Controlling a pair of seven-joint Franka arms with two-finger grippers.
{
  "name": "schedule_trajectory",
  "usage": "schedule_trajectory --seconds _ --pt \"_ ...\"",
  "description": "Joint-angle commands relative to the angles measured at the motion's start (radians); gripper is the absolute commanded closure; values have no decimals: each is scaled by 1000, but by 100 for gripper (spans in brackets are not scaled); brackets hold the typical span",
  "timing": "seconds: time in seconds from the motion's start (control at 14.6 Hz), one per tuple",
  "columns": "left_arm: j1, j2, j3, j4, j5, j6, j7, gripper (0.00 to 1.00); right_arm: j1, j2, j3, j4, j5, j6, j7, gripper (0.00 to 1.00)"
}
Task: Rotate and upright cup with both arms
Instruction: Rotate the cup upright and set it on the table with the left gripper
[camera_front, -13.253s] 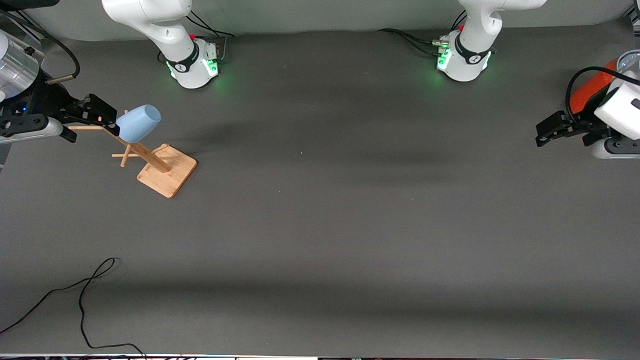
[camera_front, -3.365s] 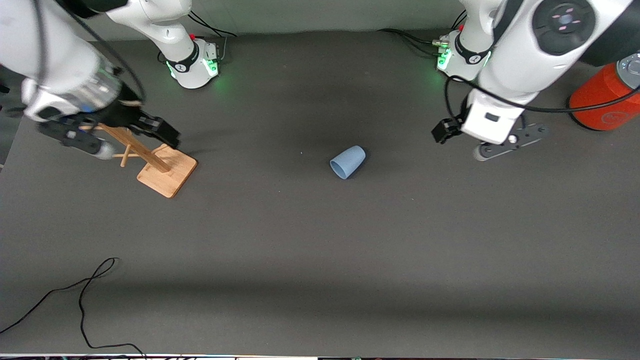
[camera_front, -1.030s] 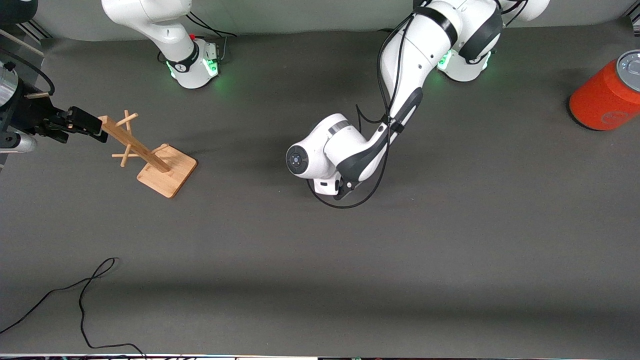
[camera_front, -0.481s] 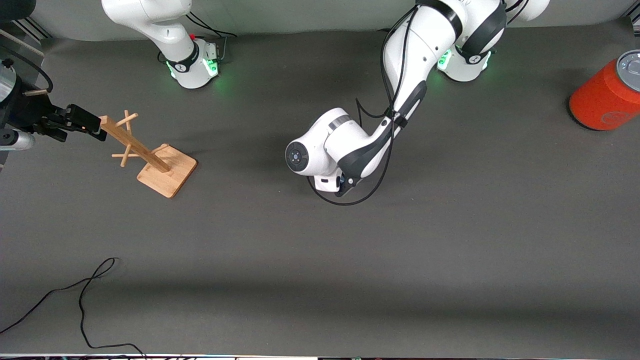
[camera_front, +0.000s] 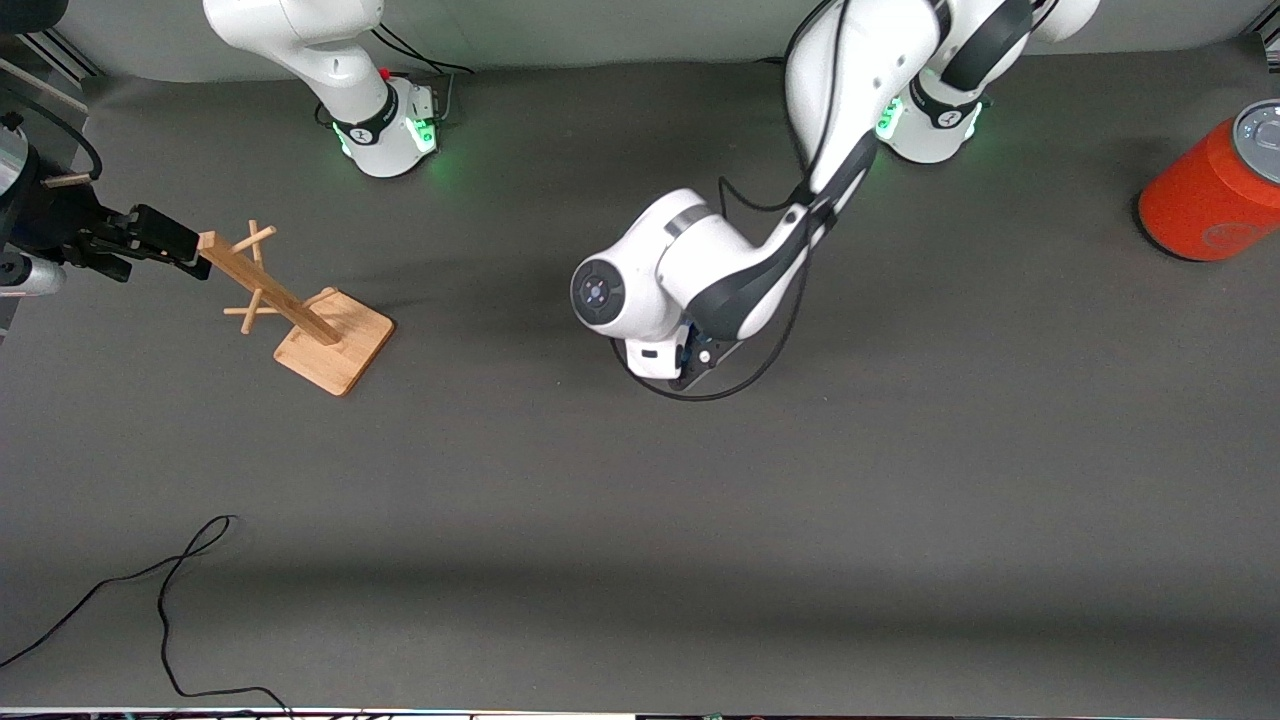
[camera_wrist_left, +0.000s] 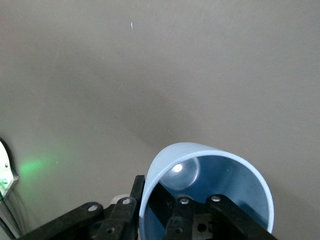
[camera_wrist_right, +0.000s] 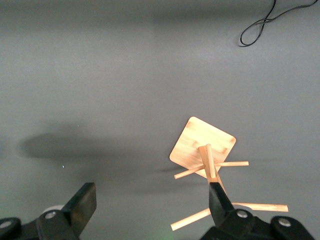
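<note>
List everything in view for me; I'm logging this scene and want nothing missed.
cup: one, light blue, in the left gripper, one finger inside its rim
rack: one, wooden, toward the right arm's end
can: one, orange-red with grey lid, toward the left arm's end
cable: one, black, loose near the front camera
table: one, dark grey
left gripper: shut on the cup, over mid-table
right gripper: open, waiting above the rack
</note>
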Motion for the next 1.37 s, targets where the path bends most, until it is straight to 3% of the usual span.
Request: schedule_trajectory --seconds 0.0,0.21,0.34,0.48,0.76,1.3 --pt "61 -295 -3 -297 -50 172 93 100 5 -34 3 -16 17 19 -22 0" --pt "70 -584 0 -767 -52 569 99 100 5 -41 5 -17 17 19 -22 0" --pt "67 -629 0 -931 -49 767 105 100 5 -41 5 -22 15 22 -22 0" --pt "59 -580 1 -1019 -49 940 125 100 5 -43 6 -32 11 25 -21 0" --pt "56 -444 1 -1033 -37 1120 131 100 5 -46 6 -57 9 39 -19 0" --pt "50 -373 1 -1004 1 1125 134 100 5 -49 22 -60 4 42 -19 0"
